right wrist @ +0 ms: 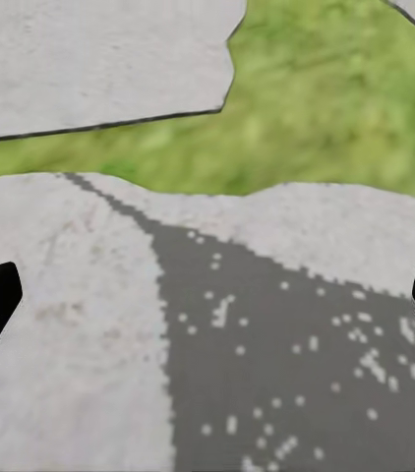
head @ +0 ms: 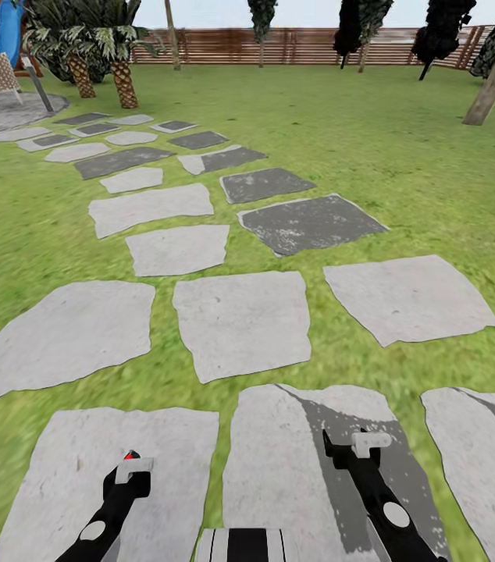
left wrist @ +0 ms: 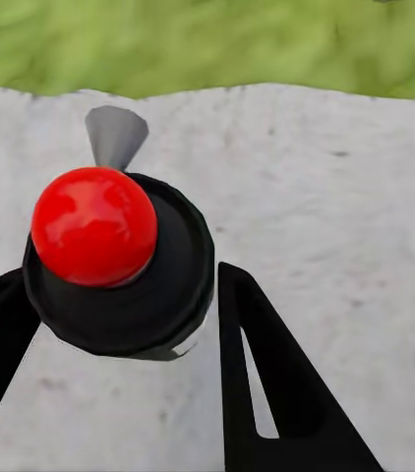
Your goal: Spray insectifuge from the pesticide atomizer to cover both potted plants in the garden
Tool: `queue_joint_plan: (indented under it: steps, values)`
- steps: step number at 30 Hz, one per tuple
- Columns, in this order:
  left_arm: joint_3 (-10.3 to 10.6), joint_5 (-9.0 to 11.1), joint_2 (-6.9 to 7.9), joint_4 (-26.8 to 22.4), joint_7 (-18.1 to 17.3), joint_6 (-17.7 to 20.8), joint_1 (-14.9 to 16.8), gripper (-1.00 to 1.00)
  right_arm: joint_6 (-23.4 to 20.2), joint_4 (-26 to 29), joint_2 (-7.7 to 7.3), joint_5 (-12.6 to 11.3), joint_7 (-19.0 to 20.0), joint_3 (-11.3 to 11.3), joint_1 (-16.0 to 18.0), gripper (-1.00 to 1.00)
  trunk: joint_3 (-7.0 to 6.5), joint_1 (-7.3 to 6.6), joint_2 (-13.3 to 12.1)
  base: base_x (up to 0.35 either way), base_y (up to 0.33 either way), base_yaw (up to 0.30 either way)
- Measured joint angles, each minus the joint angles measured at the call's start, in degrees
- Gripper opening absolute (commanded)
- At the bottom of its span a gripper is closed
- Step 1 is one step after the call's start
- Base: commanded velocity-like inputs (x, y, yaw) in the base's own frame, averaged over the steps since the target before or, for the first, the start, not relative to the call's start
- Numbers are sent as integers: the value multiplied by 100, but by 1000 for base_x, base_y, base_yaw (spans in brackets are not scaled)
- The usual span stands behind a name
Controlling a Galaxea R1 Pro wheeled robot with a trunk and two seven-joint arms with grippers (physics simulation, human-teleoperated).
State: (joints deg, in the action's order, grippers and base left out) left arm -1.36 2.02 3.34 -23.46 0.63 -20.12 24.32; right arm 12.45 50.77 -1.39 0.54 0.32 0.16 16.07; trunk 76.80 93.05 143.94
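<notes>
1. Left claw (left wrist: 119,324) grips the pesticide atomizer (left wrist: 119,261), fingers (left wrist: 266,383) snug on both sides of the dark body, red top poking up.
2. Right claw (right wrist: 207,295) hangs wide, nothing between its tips.
3. Both hover over pale paving slabs (head: 107,468); around those slabs, green lawn (head: 404,156); beyond it, a wooden fence (head: 302,47).

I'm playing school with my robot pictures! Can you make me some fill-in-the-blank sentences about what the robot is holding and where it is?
1. The left end effector holds a dark bottle with a ____ top.
2. The right end effector holds ____.
3. The robot is on a path of flat stones laid in green ____.
4. A wooden ____ runs behind the trees far off.

Missing words: red; nothing; grass; fence
</notes>
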Motion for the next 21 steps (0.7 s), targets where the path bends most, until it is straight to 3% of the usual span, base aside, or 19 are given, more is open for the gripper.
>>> queue_joint_plan:
  steps: [13,21]
  values:
    - [-75,45,72,-2,16,7,0,-100,14,99,9,-24,-8,-3,0,100,-335,-34,-17,0,0,0]
    - [-66,24,80,-20,7,9,-7,-100,6,537,-9,-21,-14,-25,0,100,-583,-54,-28,0,0,0]
